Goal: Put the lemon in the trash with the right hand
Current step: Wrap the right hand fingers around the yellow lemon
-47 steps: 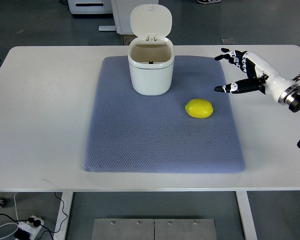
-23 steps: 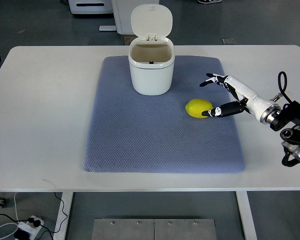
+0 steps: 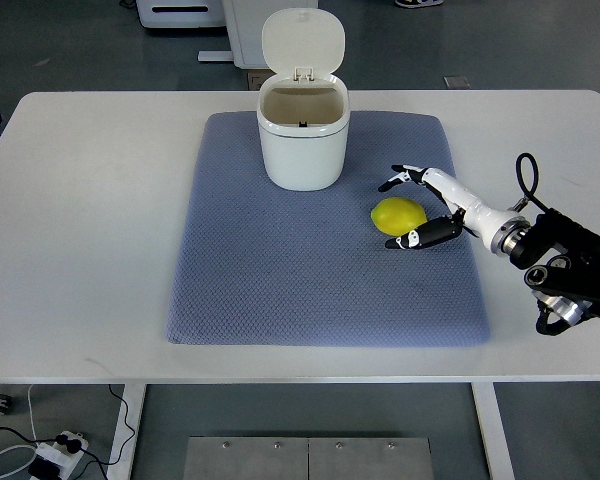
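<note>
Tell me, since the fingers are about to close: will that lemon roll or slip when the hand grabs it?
The lemon is rounded and lies loose on the blue mat, so a one-sided nudge would probably roll it. The textured mat may slow that. The right hand has open fingers on both sides, which likely traps it. Its skin looks smooth, so possibly slippery.

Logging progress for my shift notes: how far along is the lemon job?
Done: the trash bin has its lid up. In hand: the right hand brackets the lemon on the mat, fingers open, no grasp yet. Left: grip, lift, drop into bin.
</note>
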{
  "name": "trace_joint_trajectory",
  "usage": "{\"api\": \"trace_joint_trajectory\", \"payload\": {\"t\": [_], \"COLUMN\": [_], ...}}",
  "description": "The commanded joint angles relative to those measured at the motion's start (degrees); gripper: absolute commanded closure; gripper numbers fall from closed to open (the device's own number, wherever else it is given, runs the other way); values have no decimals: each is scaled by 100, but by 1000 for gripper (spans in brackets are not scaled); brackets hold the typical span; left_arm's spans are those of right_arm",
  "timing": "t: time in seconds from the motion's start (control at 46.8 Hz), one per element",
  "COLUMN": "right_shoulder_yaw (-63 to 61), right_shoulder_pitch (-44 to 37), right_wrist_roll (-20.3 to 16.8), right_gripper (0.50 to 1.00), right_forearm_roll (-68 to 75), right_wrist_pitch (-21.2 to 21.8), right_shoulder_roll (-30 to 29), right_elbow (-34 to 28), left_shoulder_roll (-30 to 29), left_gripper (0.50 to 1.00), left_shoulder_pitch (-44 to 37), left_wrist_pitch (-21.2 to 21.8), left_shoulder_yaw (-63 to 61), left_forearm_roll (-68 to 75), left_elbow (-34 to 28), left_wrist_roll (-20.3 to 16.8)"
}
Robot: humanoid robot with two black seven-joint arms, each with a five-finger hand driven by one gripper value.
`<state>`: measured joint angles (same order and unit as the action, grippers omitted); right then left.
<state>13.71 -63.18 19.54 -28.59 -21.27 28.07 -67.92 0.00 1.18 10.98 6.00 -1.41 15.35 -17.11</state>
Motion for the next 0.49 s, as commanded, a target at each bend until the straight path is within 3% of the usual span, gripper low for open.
{"api": "trace_joint_trajectory", "payload": {"t": [0.0, 0.214, 0.47], "right_shoulder_yaw": [0, 79, 185], "right_shoulder_pitch": [7, 7, 7], "right_wrist_roll": [-38, -46, -46], "right_gripper": [500, 500, 542], "right_forearm_roll": [11, 11, 11], "right_wrist_pitch": [0, 0, 9], "right_shoulder_roll": [-56, -126, -135], "right_elbow": [94, 138, 375], "left_shoulder_roll": [0, 0, 0], "left_gripper": [500, 500, 500], "left_shoulder_pitch": [-4, 5, -4], "left_wrist_pitch": [0, 0, 0], "left_shoulder_yaw": [-2, -2, 7], "left_forearm_roll": [0, 0, 0], "left_elbow": [3, -5, -5], "left_wrist_roll": [-3, -3, -3]}}
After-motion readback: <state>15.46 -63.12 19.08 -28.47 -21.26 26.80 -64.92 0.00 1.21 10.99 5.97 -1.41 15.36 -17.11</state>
